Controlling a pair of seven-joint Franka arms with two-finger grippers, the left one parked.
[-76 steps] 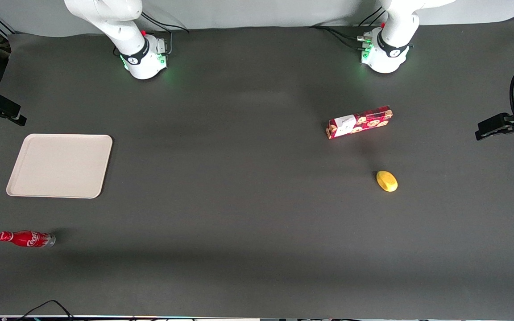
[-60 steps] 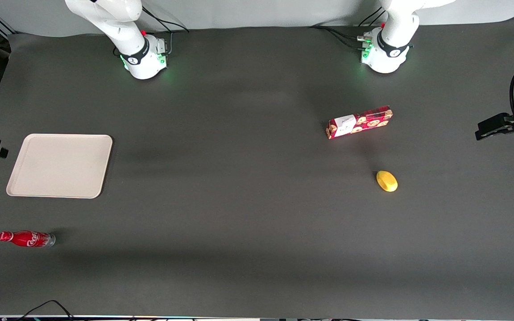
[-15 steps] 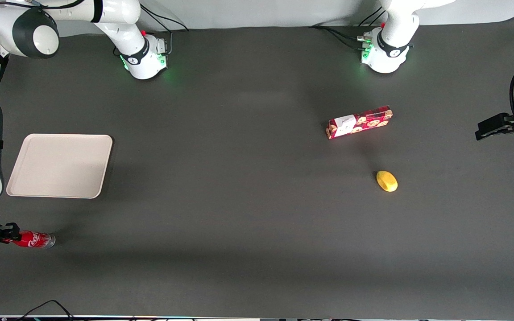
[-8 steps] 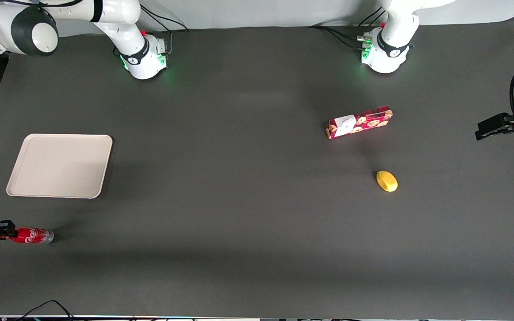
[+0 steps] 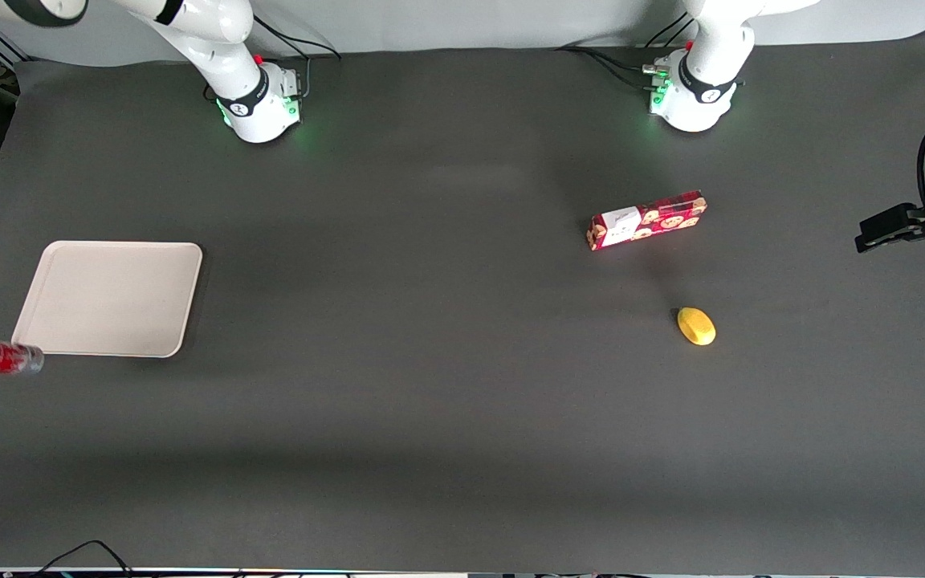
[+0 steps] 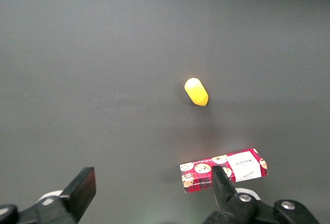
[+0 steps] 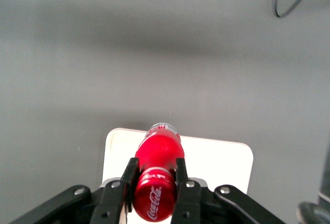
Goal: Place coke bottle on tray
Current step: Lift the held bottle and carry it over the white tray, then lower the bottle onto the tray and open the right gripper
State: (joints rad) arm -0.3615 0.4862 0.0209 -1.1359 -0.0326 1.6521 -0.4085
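The gripper (image 7: 154,182) clamps its two fingers on the neck of the bottle (image 7: 157,162), holding it up off the surface (image 5: 430,361). The tray (image 7: 227,162) lies below the gripper, with the bottle's base above its edge.

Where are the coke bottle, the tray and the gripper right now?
coke bottle (image 7: 159,154): right wrist view, red body just past the fingers.
tray (image 5: 109,297): front view, bare flat middle.
gripper (image 7: 154,185): right wrist view, midway between fingertips, shut on the bottle near its cap, above the tray.
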